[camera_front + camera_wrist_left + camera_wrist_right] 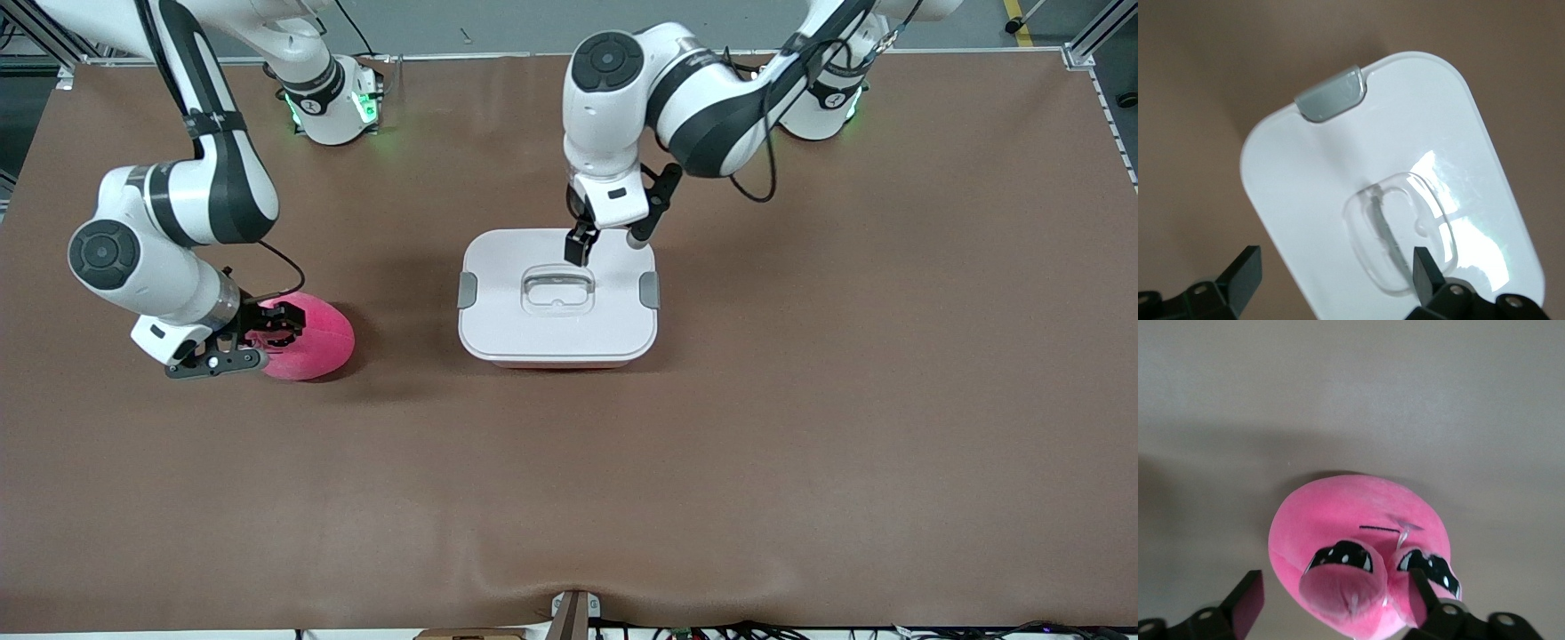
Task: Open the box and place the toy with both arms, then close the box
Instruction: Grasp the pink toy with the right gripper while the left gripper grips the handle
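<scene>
My left gripper (605, 242) hangs spread over the white lid (507, 276) of the pink box (557, 360), well above its clear recessed handle (1401, 230), both grey clips (468, 290) shut. My right gripper (267, 336), fingers wide, hovers above the pink plush toy (1358, 553) lying toward the right arm's end of the brown table (800, 444), well apart from the box.

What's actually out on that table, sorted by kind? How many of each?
Boxes: 1, the lidded box with 2 grey clips
Plush toys: 1, the pink toy
Total: 2
</scene>
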Controlling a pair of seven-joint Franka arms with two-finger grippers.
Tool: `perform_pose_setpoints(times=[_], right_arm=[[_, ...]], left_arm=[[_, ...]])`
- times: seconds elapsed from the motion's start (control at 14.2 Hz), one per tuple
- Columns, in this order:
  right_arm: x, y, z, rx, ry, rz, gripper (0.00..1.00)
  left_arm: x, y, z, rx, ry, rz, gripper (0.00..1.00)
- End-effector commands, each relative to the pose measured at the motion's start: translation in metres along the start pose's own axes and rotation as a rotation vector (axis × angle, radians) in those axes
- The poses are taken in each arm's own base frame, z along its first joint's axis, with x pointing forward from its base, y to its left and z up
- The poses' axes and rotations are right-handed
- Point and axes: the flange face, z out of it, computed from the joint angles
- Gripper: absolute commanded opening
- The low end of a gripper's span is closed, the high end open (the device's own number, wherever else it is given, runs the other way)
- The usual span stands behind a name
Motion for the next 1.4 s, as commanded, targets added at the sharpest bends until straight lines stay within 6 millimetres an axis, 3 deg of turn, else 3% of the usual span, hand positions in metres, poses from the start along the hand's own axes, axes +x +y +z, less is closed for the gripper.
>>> perform_pose_setpoints(times=[0.0, 0.14, 0.28, 0.42, 0.63, 0.7, 0.91, 1.33], right_arm=[[0.001, 0.004, 0.004, -0.021, -0.002, -0.007, 0.91], [0.000, -0.001, 0.005, -0.021, -0.010, -0.018, 0.85], [-0.001, 0.002, 0.005, -0.020, -0.016, -0.013, 0.83], [-0.001, 0.003, 0.005, -0.021, -0.018, -0.049, 0.67], [-0.003, 0.014, 0.007, -0.019, -0.030, -0.046, 0.63], [-0.005, 0.014, 0.008, -0.017, -0.046, -0.046, 0.69], [-0.007, 0.009, 0.010, -0.016, -0.072, -0.052, 0.72], [-0.011, 0.011, 0.013, -0.012, -0.114, -0.050, 0.73]], left_arm=[[-0.028, 0.003, 0.032, -0.074, 0.044, -0.184, 1.00], [-0.028, 0.005, 0.055, -0.080, 0.076, -0.304, 1.00], [-0.054, 0.008, 0.058, -0.085, 0.042, -0.385, 1.00], [-0.055, 0.012, 0.063, -0.099, 0.049, -0.438, 1.00], [-0.061, 0.012, 0.070, -0.147, 0.054, -0.495, 1.00], [-0.059, 0.013, 0.070, -0.153, 0.058, -0.503, 1.00], [-0.058, 0.014, 0.072, -0.154, 0.059, -0.504, 0.79], [-0.055, 0.016, 0.078, -0.145, 0.056, -0.510, 0.58]])
